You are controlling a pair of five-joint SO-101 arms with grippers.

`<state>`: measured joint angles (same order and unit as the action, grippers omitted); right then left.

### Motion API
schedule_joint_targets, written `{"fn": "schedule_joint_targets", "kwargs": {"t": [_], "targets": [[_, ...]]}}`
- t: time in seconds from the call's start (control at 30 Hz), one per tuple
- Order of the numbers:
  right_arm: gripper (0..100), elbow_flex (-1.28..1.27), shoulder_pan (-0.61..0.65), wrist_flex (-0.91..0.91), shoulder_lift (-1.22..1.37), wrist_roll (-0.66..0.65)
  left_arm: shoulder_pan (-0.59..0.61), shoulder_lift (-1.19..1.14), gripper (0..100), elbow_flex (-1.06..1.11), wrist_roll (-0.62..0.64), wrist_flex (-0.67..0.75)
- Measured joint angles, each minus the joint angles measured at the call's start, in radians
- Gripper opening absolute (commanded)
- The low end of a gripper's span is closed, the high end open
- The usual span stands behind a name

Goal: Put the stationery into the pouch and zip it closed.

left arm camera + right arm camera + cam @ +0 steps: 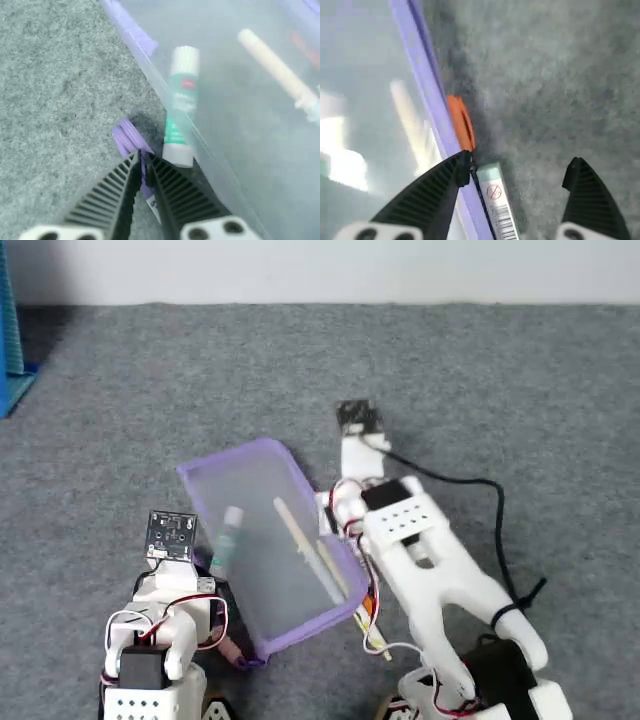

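1. Left gripper (142,161), pinched shut on the purple tab (127,137) of the pouch (240,130) lying between both arms, should hold firm.
2. Right gripper (520,167), open beside the orange pen, should close squarely on it.

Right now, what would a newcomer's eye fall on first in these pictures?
The translucent purple-edged pouch lies mid-table, with a glue stick at its edge and a cream stick showing through its face. The left gripper is shut on a purple tab at the pouch's corner. The right gripper is open beside the opposite edge.
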<state>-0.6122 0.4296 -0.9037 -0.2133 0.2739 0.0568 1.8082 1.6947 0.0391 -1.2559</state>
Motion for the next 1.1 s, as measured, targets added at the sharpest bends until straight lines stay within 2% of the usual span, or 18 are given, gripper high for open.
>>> {"fn": "schedule_joint_targets", "kwargs": {"t": [0.53, 0.77, 0.87, 1.03, 1.1], "targets": [[32.1, 0.382, -0.026, -0.641, -0.009, -0.032, 0.0, 0.0, 1, 0.0, 0.0, 0.0], [32.1, 0.413, -0.031, -0.83, -0.238, -0.034, 0.021, 0.0, 1, -0.052, -0.017, -0.035], [32.1, 0.413, -0.074, -0.842, -0.344, -0.035, 0.061, 0.0, 1, -0.135, -0.12, -0.041], [32.1, 0.362, -0.158, -0.845, -0.451, -0.121, 0.071, 0.0, 1, -0.262, -0.47, -0.094], [32.1, 0.33, -0.203, -0.845, -0.471, -0.138, 0.069, 0.0, 1, -0.33, -0.545, -0.13]]}}
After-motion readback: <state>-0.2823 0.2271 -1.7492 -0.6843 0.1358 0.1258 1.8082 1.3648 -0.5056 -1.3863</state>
